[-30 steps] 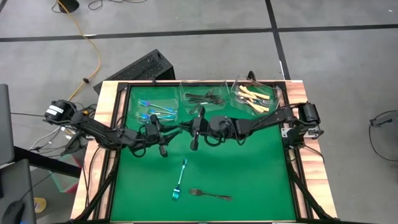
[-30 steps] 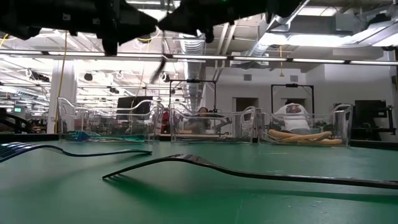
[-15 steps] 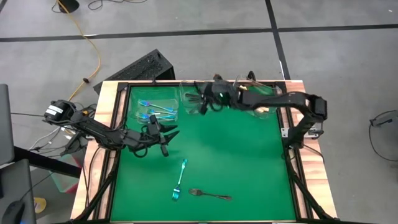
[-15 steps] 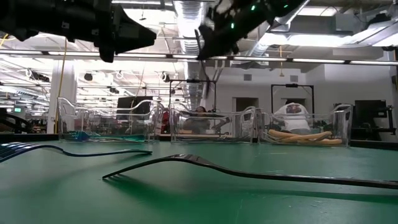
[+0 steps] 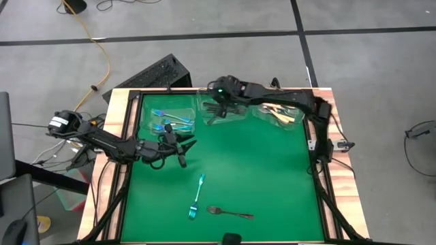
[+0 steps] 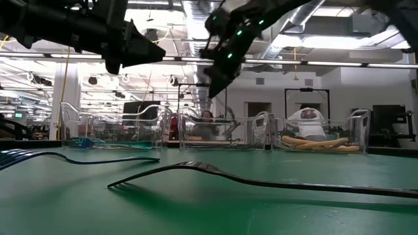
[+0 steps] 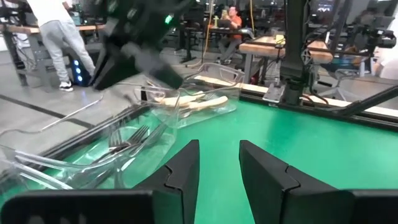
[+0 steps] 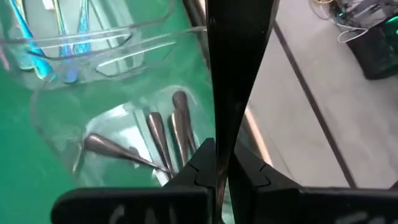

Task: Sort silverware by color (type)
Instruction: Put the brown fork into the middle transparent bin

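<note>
Right gripper (image 5: 219,107): its fingers (image 8: 249,171) were pressed narrow on a dark fork (image 8: 239,68), which stood up between them in the right wrist view; the gripper hung over the middle tub (image 5: 225,107) at the far edge of the bench (image 5: 272,177).
Left gripper (image 5: 185,148): its fingers (image 7: 183,171) stood apart with a clear gap and held nothing; it hovered above the green bench, near the blue-fork tub (image 5: 170,119).
Middle tub contents: several dark grey forks (image 8: 165,140) lay inside the clear tub, handles fanned out.
Blue-fork tub contents: iridescent blue forks (image 5: 165,121) lay in the tub on the left arm's side.
Third tub (image 5: 279,107): cream-handled forks (image 5: 278,109) lay in it, on the right arm's side.
Loose blue fork (image 5: 196,197): it lay on the open bench, nearer the front edge, apart from both grippers.
Loose dark fork (image 5: 230,213): it lay flat just beside the blue fork's tine end, closer to the front edge; in the low view it arched across the foreground (image 6: 261,179).
</note>
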{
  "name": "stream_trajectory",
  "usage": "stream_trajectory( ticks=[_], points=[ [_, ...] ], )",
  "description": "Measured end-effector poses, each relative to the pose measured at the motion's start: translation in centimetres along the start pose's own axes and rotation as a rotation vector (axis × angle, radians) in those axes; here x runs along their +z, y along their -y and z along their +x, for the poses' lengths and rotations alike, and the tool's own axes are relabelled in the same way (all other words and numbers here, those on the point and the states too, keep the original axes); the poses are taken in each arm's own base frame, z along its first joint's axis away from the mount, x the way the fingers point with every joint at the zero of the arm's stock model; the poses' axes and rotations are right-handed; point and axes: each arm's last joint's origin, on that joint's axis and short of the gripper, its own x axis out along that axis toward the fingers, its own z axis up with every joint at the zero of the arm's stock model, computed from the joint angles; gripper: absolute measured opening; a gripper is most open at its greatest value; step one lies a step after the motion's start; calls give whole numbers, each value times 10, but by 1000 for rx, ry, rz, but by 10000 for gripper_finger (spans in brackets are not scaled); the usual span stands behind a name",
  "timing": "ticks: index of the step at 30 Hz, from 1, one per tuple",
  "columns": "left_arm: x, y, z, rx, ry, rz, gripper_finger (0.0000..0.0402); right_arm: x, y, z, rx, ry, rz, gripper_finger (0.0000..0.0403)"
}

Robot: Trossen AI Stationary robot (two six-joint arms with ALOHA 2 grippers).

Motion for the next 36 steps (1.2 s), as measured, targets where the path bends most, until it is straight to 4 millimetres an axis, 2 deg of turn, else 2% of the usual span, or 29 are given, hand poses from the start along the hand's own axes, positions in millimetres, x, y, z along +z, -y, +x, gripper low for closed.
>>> stream_trajectory(
  ticks=[5, 14, 21, 36],
  points=[
    [-1, -3, 2, 0, -10, 2, 99, 4, -11, 31, 27, -104, -66, 37],
    [-3, -8, 6, 6, -34, -21, 99, 1, -22, 64, 84, -353, -230, 37],
    [-2, -9, 7, 13, -33, -29, 99, 4, -21, 77, 91, -389, -273, 37],
    [-3, -9, 7, 1, -41, -43, 99, 7, -19, 77, 130, -354, -254, 37]
  ],
)
